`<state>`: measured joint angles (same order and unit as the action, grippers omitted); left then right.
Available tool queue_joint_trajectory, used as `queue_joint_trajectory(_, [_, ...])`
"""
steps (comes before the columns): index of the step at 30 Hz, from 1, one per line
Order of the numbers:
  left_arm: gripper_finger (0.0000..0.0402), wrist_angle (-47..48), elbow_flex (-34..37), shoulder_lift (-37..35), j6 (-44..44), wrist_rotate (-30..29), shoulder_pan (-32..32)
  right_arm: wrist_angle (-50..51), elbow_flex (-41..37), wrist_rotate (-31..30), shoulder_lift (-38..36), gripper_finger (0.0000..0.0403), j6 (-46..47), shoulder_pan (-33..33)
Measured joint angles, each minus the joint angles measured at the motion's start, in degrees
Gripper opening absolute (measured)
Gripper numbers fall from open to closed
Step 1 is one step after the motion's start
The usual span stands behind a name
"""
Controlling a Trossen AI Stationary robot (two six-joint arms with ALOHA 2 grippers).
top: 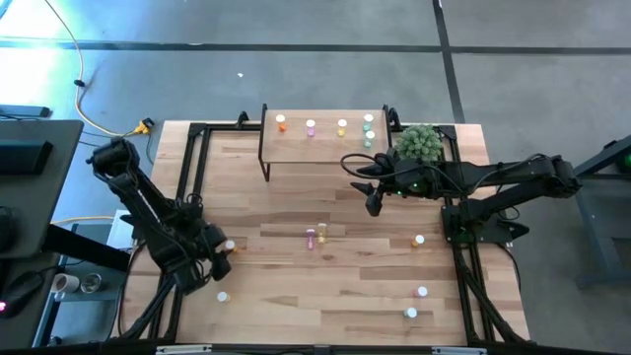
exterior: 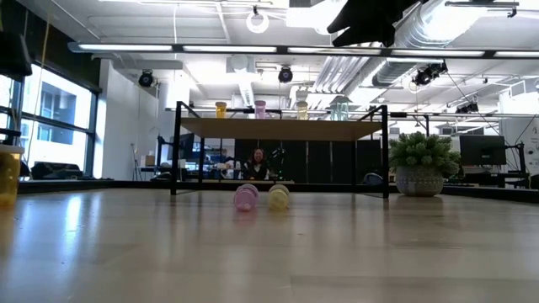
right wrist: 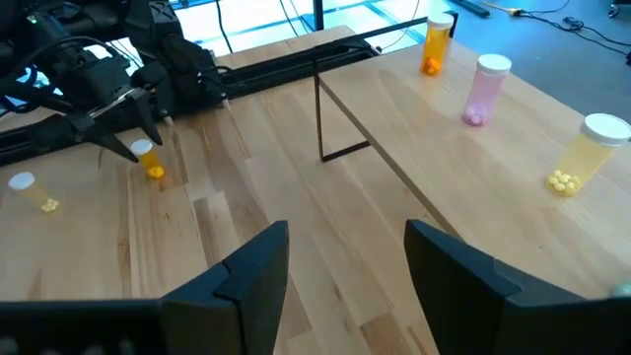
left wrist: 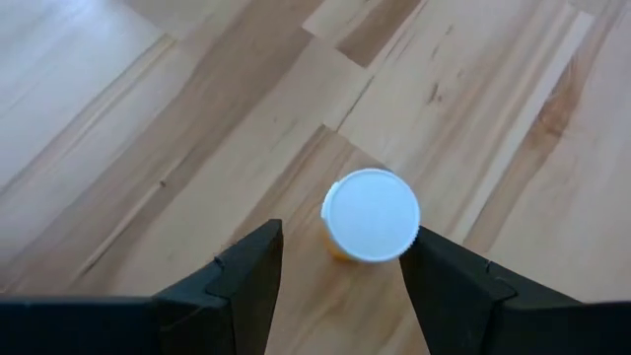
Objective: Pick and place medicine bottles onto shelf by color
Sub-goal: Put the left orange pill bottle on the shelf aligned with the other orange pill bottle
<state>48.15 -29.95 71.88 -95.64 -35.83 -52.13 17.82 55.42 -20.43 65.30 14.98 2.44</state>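
My left gripper (left wrist: 340,247) is open near the table's left edge, pointing down. Its fingers stand on either side of an upright orange bottle (left wrist: 370,215) with a white cap, which stands on the table; both also show in the high view (top: 229,247). My right gripper (right wrist: 345,266) is open and empty, held above the table in front of the shelf (top: 325,148). On the shelf stand an orange (top: 281,122), a pink (top: 311,126), a yellow (top: 342,126) and two green bottles (top: 369,128). A pink (top: 310,237) and a yellow bottle (top: 321,232) lie mid-table. My left gripper comes at the orange bottle from above, one finger on each side of its white cap. One finger (left wrist: 434,271) stands right at the cap's rim (left wrist: 412,237); whether it touches I cannot tell. The other finger stands clear of it.
More bottles stand on the table at the near left (top: 223,295) and toward the right (top: 418,240), (top: 422,292), (top: 410,314). A small green plant (top: 419,144) stands by the shelf's right end. Black frame rails run along the table's left and right sides.
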Motion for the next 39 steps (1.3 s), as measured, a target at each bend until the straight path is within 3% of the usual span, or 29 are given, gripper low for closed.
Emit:
queue_joint_trajectory(21, [0.0191, -3.4, 0.0, 0.0, 4.8, -3.4, 1.5, 0.0, 0.0, 0.0, 0.0, 0.0195, 0.5, 0.0])
queue_joint_trajectory(33, [0.0120, -3.4, 0.0, 0.0, 4.8, -3.4, 1.5, 0.0, 0.0, 0.0, 0.0, 0.0195, 0.6, 0.0])
queue_joint_trajectory(39, [0.0108, -3.6, 0.0, -0.1, 4.7, -3.4, 1.6, 0.0, 0.0, 0.0, 0.0, 0.0195, 0.6, 0.0])
